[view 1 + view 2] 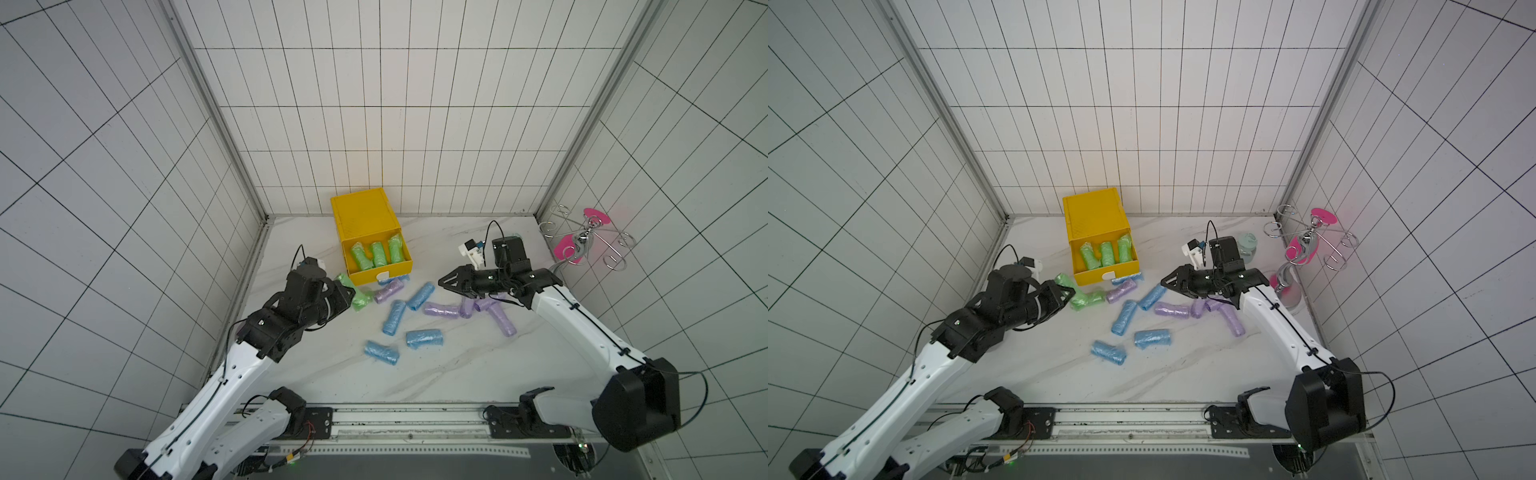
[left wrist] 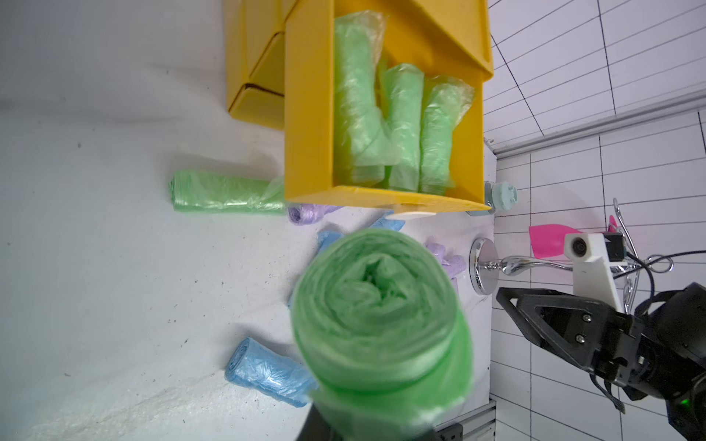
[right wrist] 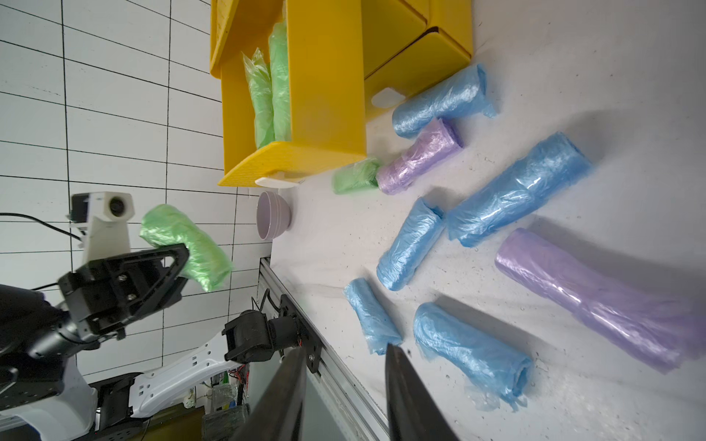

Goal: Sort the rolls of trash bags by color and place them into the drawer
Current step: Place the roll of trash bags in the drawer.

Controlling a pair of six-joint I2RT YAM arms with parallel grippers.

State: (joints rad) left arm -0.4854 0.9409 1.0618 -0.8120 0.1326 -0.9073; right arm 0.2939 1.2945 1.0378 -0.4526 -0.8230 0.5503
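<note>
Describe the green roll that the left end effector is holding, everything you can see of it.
The green roll is a crinkly thin-plastic cylinder, pastel green; the left wrist view shows its wound end as a spiral with a dimpled centre. The left end effector is shut on its middle, with the ends sticking out either side. It hangs tilted above the table, near the open yellow drawer, touching nothing else visible.

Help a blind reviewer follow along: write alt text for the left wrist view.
A green roll, gripped across its middle and seen end-on, fills the foreground. Beyond it, the open yellow drawer holds three green rolls; a loose green roll, blue rolls and lilac rolls lie on the white table.
</note>
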